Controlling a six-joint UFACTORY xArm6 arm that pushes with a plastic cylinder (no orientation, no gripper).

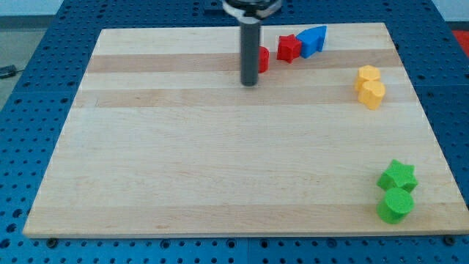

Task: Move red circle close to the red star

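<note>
The red circle [263,59] lies near the view's top, partly hidden behind my rod. The red star [289,48] sits just to its right, a small gap apart. My tip [250,83] rests on the board at the red circle's left, touching or nearly touching it. A blue block [314,39] leans against the red star's right side.
Two yellow blocks [370,86] sit together at the view's right, one above the other. A green star [397,177] and a green circle [396,205] sit at the lower right, near the wooden board's [183,161] edge. Blue pegboard surrounds the board.
</note>
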